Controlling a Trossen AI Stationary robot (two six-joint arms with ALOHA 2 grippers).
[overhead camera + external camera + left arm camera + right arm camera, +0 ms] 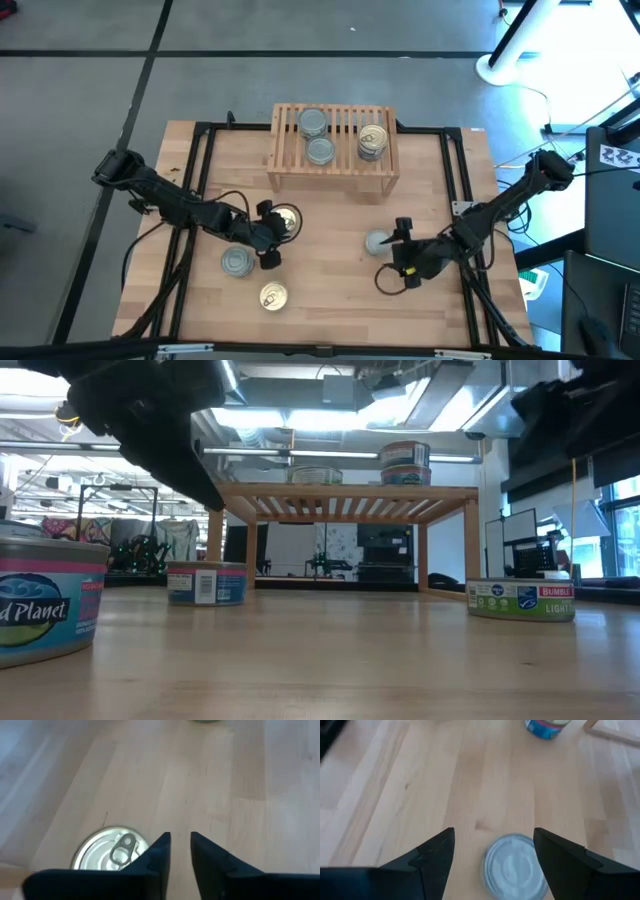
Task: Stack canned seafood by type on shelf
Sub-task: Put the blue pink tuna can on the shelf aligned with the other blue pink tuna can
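The light-wood shelf stands at the table's far middle. Two silver-topped tins and a gold-topped stack rest on its slats. On the table lie a gold tin, a silver tin, another gold tin and a silver tin. My left gripper hovers beside the first gold tin, its fingers almost together and holding nothing. My right gripper is open above the silver tin, a finger on either side.
A black frame runs along the table's left, far and right sides. In the low view the shelf stands behind three tins. Bare wood lies between the tins and in front of the shelf.
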